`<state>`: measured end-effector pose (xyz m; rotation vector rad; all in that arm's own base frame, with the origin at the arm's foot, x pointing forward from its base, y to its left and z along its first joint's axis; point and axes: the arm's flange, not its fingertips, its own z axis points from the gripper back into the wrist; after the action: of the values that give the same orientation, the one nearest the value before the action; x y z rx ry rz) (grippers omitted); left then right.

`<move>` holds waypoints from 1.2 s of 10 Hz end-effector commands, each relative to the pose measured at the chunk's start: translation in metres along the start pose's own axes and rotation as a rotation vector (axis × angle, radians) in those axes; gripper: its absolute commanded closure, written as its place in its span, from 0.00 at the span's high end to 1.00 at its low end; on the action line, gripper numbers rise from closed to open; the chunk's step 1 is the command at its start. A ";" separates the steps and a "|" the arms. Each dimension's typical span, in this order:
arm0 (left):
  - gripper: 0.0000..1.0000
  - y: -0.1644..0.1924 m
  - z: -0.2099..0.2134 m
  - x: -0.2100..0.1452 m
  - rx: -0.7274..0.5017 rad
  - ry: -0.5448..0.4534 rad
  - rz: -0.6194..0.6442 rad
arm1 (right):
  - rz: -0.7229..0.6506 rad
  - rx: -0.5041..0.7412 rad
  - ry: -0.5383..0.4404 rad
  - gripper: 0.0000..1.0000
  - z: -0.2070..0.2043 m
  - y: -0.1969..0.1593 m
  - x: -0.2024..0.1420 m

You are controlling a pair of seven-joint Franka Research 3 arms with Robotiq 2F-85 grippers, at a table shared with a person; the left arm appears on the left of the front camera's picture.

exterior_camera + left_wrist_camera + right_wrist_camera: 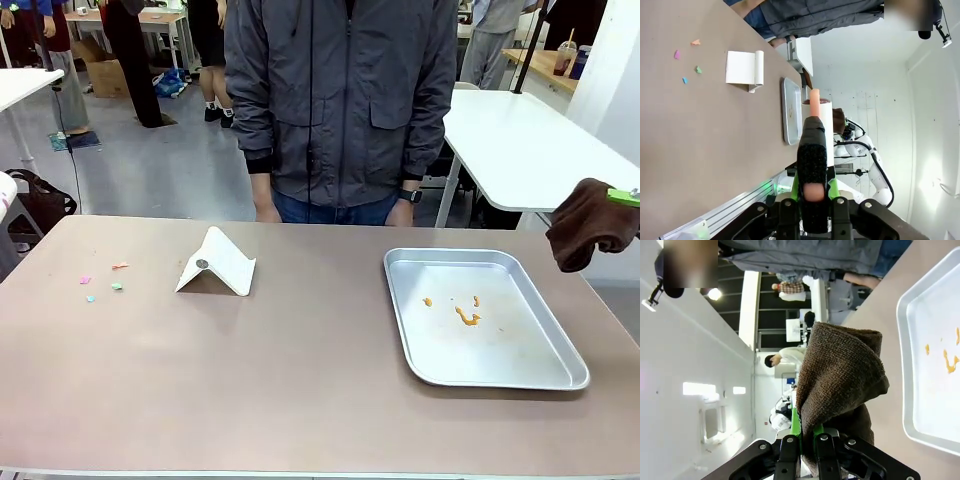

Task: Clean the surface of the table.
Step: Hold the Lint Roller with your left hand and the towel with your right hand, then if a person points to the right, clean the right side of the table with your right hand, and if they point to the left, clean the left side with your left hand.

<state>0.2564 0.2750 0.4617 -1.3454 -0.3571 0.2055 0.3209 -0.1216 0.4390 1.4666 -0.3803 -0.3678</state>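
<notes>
Open lab floor behind, white desks, a person in a grey jacket at the far edge; the table spans the front view. Matte tan top, rigid and heavy, so it shouldn't shift under a wipe. There's nothing to grip on it, so I'd press down flat and drag. Debris: small coloured paper scraps near its left end, light, likely to skate or flutter rather than lift. Also on the top are a white folded card mid-left and a metal tray with orange smears at right. Off the table's right end the right gripper hangs with fingers pinched on a bunched brown cloth, soft and draping. On the other side the left gripper is clamped on a black-padded tool with a peach stem; brush or sponge, can't tell.
</notes>
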 end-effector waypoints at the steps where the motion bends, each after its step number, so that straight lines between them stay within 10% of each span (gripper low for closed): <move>1: 0.00 -0.003 0.003 0.000 0.008 0.015 -0.003 | -0.012 0.004 0.002 0.00 0.000 0.004 -0.001; 12: 0.00 -0.003 0.003 0.000 0.008 0.015 -0.003 | -0.012 0.004 0.002 0.00 0.000 0.004 -0.001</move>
<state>0.2559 0.2756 0.4622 -1.3367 -0.3494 0.2029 0.3209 -0.1216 0.4389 1.4667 -0.3800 -0.3681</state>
